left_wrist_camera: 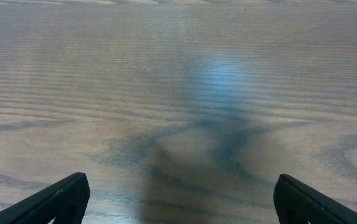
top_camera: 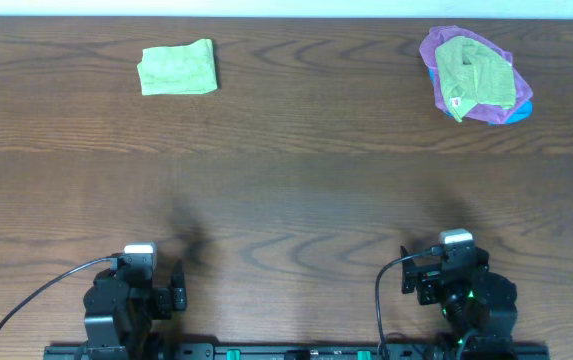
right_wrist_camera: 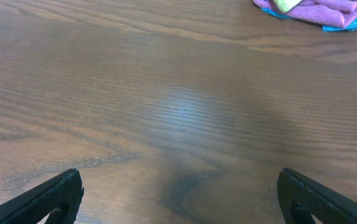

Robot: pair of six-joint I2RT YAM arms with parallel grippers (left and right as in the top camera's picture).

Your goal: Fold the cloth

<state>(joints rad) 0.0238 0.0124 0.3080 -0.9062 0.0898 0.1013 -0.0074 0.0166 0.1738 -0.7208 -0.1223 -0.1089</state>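
The cloth [top_camera: 474,70] is lime green and crumpled, with a small white tag at its near edge. It lies at the far right of the table on top of a purple cloth [top_camera: 436,50]. In the right wrist view only a corner of the cloth [right_wrist_camera: 285,5] shows at the top edge. My left gripper [top_camera: 171,288] and right gripper [top_camera: 428,278] sit at the near edge of the table, far from the cloth. In the wrist views the left gripper [left_wrist_camera: 181,190] and the right gripper [right_wrist_camera: 179,183] both stand open over bare wood, holding nothing.
A paler green cloth [top_camera: 177,69] lies folded at the far left. A blue cloth [top_camera: 522,110] peeks out from under the purple cloth [right_wrist_camera: 328,9]. The brown wooden table [top_camera: 286,200] stretches between the arms and the cloths.
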